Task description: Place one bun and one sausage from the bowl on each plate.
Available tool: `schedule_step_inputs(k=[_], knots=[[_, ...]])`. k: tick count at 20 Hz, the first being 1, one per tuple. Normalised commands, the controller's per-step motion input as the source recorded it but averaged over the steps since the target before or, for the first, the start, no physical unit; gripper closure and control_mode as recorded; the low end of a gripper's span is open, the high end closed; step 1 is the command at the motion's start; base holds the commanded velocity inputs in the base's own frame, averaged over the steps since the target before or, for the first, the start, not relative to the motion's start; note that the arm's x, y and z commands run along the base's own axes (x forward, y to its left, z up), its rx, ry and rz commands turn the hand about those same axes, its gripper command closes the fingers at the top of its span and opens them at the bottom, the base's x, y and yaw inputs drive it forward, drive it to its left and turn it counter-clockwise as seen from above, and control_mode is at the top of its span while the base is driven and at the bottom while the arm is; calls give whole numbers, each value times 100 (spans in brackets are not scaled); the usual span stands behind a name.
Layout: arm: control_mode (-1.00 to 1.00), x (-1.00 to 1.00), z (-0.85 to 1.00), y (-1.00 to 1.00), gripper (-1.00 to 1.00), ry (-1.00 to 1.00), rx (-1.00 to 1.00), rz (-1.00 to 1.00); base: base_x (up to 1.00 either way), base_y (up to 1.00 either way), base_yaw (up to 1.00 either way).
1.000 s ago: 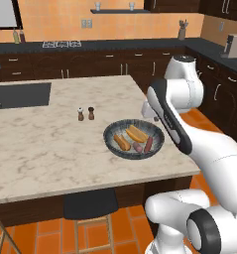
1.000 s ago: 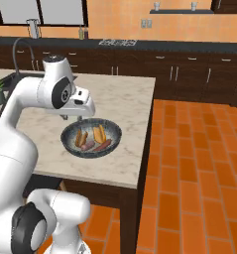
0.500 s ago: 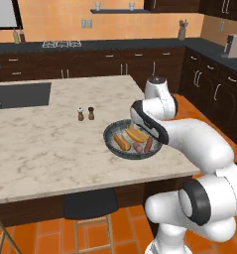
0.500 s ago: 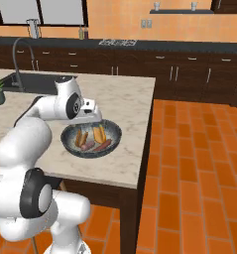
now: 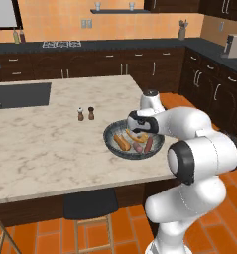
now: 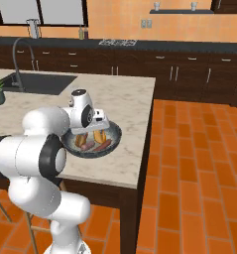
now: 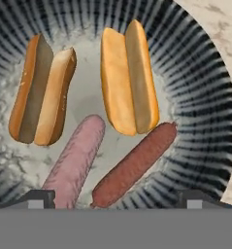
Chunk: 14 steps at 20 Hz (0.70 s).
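Directly below the spread, empty gripper (image 7: 115, 199) lie 2 sausages in the bowl (image 7: 195, 87) — the darker sausage (image 7: 135, 164) runs diagonally between its fingertips.

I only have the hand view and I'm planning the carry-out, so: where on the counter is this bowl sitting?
Observer: The bowl sits on the marble island counter, near the counter's right end as the left base view shows it.
Operator: Anything close by to avoid?
Observer: Two small shakers stand apart from the bowl, on the counter to its left in that view.
Operator: How is the arm placed?
Observer: The arm folds in from the counter's end, and the gripper hangs low over the bowl, open and holding nothing.
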Motion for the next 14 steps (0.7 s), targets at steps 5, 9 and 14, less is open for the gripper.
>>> schedule_step_inputs(k=[5,9,14], knots=[[-100,33,-30,19,-100,-5,-3,-2,0,0,0],[-100,28,-33,19,-100,0,-2,-7,0,0,0],[-100,45,-29,-12,-100,0,-7,-4,0,0,0]])
